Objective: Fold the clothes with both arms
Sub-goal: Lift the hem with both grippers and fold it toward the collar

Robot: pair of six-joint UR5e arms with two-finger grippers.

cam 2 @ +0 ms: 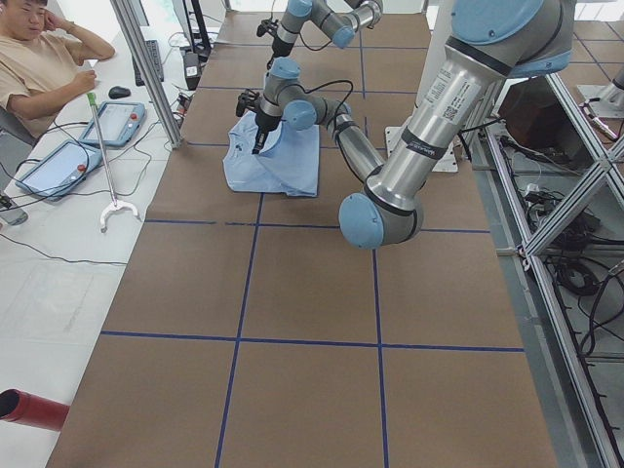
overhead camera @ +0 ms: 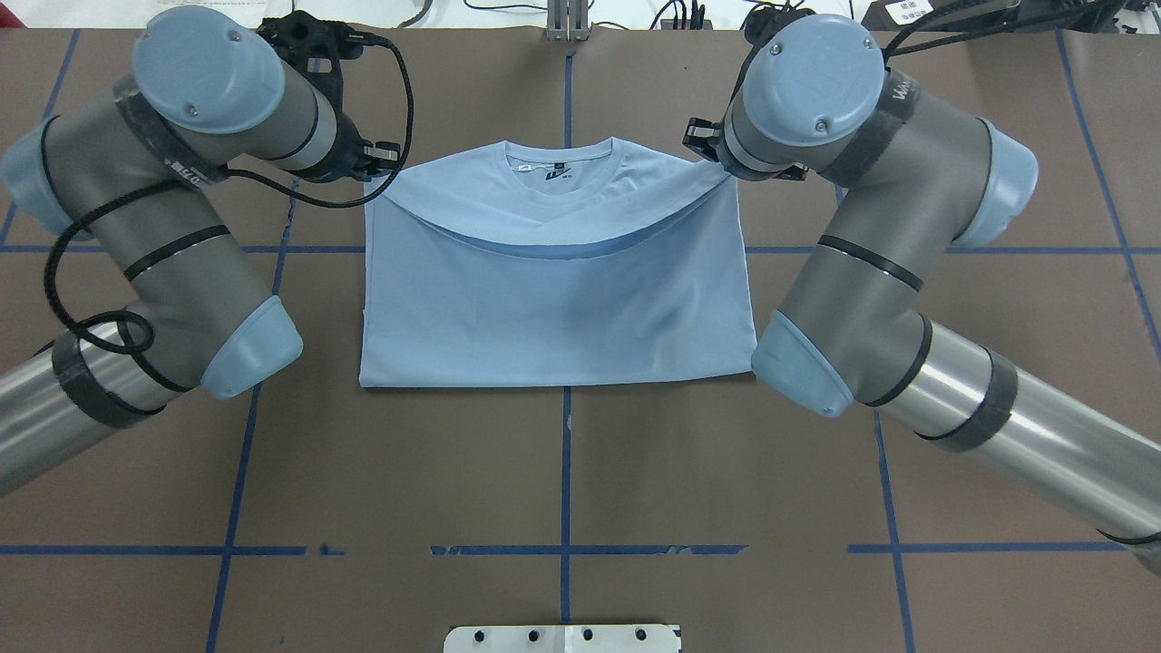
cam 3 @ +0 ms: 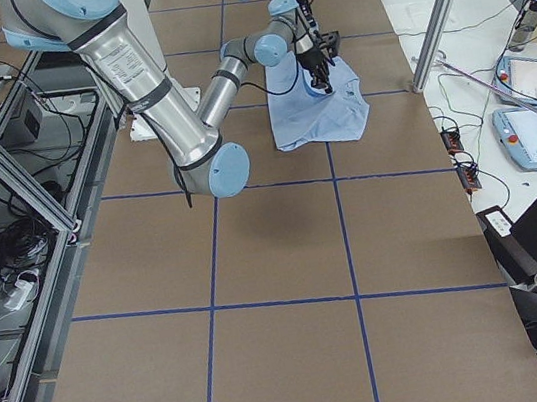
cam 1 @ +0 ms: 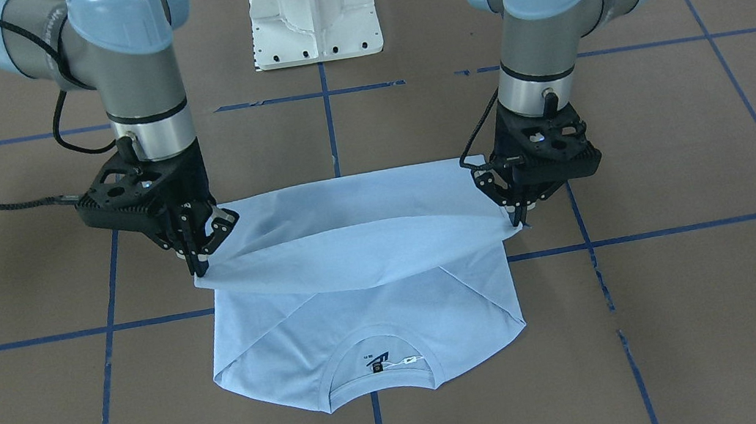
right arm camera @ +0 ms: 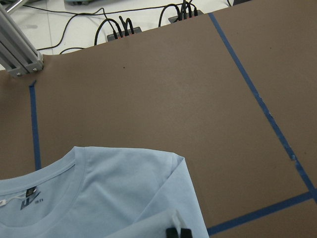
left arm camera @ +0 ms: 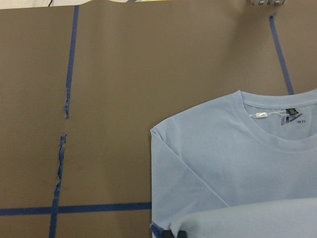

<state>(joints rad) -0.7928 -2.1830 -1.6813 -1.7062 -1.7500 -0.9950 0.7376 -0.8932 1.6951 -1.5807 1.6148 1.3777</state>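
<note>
The bench (overhead camera: 562,472) carries everything, brown and gridded with blue tape; mid-bench, in front of the robot, lies the light blue T-shirt (overhead camera: 558,308), its sleeves already folded in, its collar toward the far side. The left arm (overhead camera: 172,236) and the right arm (overhead camera: 871,263) reach over it from either side. The left tool (cam 1: 519,216) is pressed together on the left corner of the hem, and the right tool (cam 1: 202,262) pinches the right corner the same way. Between them the hem hangs raised over the chest and sags in the middle; the collar (cam 1: 373,335) and its dark label (cam 1: 375,365) lie uncovered beyond it.

We judge the step in hand to be the fold of the lower half over the upper. To do it well we should keep both tools level and matched in pace, so the hem lands square. We should draw them slightly apart to take out the sag before lowering; we should set the hem along the shoulder line, just short of the collar. We should bring the cloth down onto the shirt before letting go, and release both corners together.
</note>
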